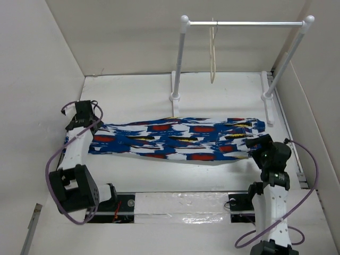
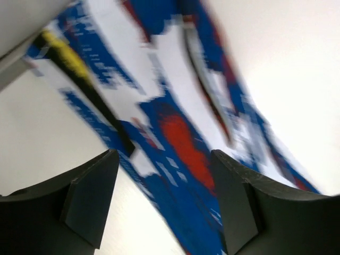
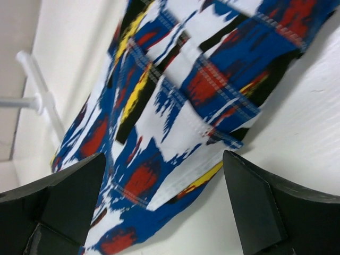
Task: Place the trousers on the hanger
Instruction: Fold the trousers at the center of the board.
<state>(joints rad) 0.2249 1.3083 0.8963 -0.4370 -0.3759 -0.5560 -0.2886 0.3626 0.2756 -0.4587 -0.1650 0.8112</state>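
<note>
Two arms bend over a white table (image 1: 138,95) in the top view. The left arm rises from its base and folds at the elbow, with the left gripper (image 1: 87,118) at the leg ends of the trousers (image 1: 175,138). The right arm stands straighter, its right gripper (image 1: 255,142) tipped down at the waistband end. Between the two grippers the soft blue garment lies flat and full length, patched with white, red, black and yellow. Well beyond both, the thin cream hanger (image 1: 213,58) hangs by its hook from the metal crossbar of a white-poled rack (image 1: 244,23).

From the left wrist, the left gripper (image 2: 163,159) has its jaws spread wide and nothing between them. Its matte black fingers (image 2: 90,202) are broad and blunt. The blurred trousers (image 2: 180,133) run diagonally just past the tips.

From the right wrist, the right gripper (image 3: 163,159) is likewise parted and empty. Ahead of its tips the trousers (image 3: 175,95) show stitched seams and a pocket, the waistband lying smooth on the tabletop. A slim white rack pole (image 3: 48,106) stands to the gripper's far left.
</note>
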